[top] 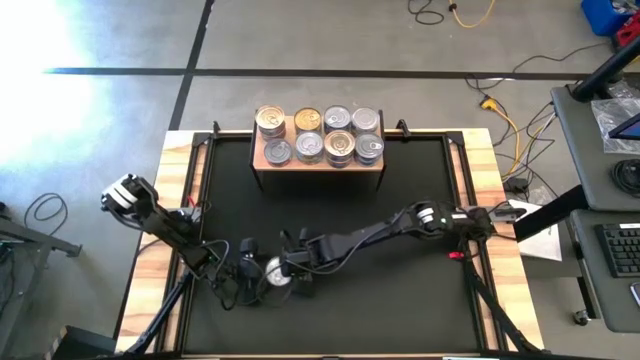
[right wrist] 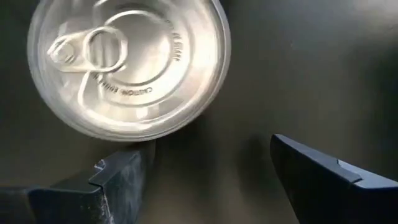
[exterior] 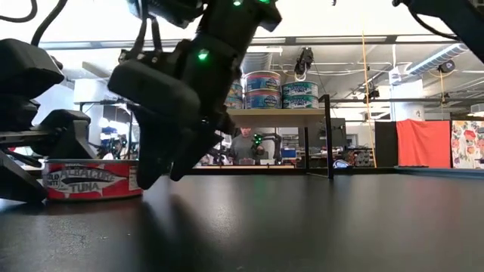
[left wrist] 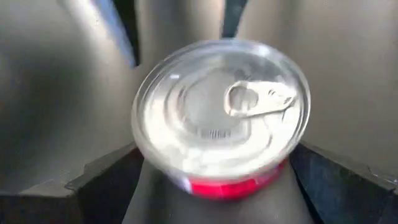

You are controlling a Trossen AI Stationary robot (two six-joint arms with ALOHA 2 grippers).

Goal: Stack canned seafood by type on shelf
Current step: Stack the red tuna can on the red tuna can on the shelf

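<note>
One canned-seafood tin (top: 277,270) with a silver pull-tab lid and a red tuna label (exterior: 91,180) stands on its base on the black table, in the near left part. My left gripper (left wrist: 214,186) comes at it from the table's left, one finger on each side of it. My right gripper (right wrist: 211,168) is open just to the tin's right, tipped down toward the table, and the tin (right wrist: 127,65) lies beyond one finger, outside the gap. The shelf (top: 320,158) stands at the far middle, and several silver- and gold-lidded tins (top: 322,135) sit stacked on it. My left gripper has the tin by its round side wall (left wrist: 236,186), with one finger (left wrist: 99,186) on one side and the other finger (left wrist: 339,183) on the opposite side. The fingers come low, from the table's left. The tin stays upright with its base on the table.
The table has a raised wooden rim (top: 170,210). Both arms cross the near half of the table, and the right arm (top: 400,225) slants in from the right edge. In the low view the shelf's dark leg (exterior: 329,136) stands beyond, with the room behind it.
</note>
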